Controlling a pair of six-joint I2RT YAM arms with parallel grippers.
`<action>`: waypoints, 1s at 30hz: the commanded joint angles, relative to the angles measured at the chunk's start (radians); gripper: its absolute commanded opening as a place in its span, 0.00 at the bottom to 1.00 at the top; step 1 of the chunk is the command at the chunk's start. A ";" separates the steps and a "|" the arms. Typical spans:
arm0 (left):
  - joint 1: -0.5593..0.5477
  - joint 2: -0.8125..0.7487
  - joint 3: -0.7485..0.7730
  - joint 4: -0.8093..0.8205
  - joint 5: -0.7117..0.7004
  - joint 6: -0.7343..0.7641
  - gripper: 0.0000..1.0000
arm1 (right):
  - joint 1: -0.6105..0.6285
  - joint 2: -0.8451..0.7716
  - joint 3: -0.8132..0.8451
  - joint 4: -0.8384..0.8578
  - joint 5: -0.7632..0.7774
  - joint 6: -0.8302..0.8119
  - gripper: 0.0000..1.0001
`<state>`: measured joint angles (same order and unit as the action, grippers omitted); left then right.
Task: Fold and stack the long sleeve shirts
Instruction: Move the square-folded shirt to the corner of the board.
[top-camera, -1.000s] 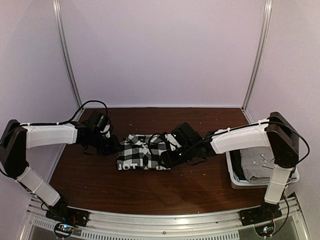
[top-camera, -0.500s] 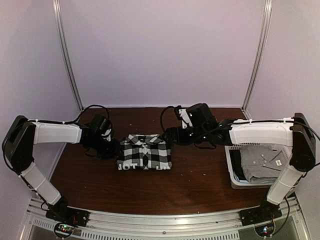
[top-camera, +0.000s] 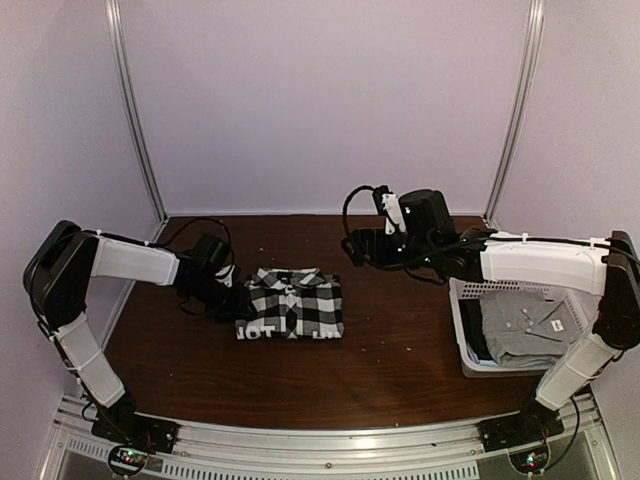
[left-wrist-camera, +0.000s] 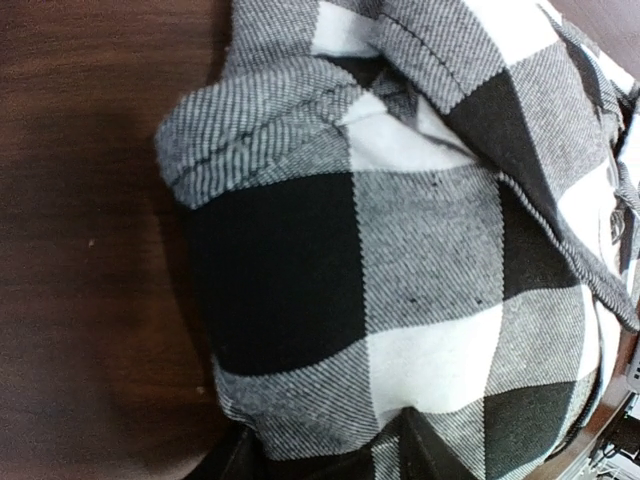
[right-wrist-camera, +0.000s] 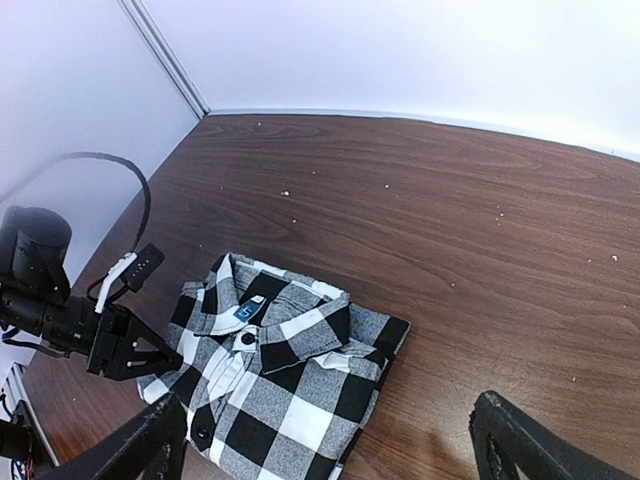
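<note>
Two shirts, checked shirt (top-camera: 292, 304) folded on surface (top-camera: 400, 355), left gripper (top-camera: 230, 297) at its 9 o'clock edge, clamped or not unclear, right gripper (right-wrist-camera: 330, 420) apart at 1 o'clock, grey shirt (top-camera: 520, 325) in basket (top-camera: 466, 348).

The left arm (top-camera: 130, 263) reaches inward from its raised elbow, with the left gripper (top-camera: 231, 300) held low; how its jaws stand cannot be told. The right arm (top-camera: 535, 262) stretches level toward the left, the right gripper (top-camera: 358, 247) raised with its jaws spread wide apart.

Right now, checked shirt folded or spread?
Folded: the checked shirt is a compact rectangle, collar on top, no sleeve trailing out.
</note>
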<state>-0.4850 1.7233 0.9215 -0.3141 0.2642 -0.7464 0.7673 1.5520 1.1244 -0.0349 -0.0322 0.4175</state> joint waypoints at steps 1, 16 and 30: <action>-0.021 0.035 0.025 0.073 0.075 -0.010 0.43 | -0.016 -0.016 0.012 0.024 0.028 -0.023 1.00; -0.022 -0.122 0.000 -0.178 -0.100 -0.001 0.00 | -0.033 0.054 0.053 0.058 0.019 -0.040 1.00; 0.331 -0.404 -0.093 -0.610 -0.360 -0.042 0.00 | -0.040 0.117 0.073 0.114 -0.052 -0.027 1.00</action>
<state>-0.2691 1.3544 0.8227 -0.7654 0.0486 -0.7761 0.7330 1.6489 1.1736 0.0376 -0.0521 0.3889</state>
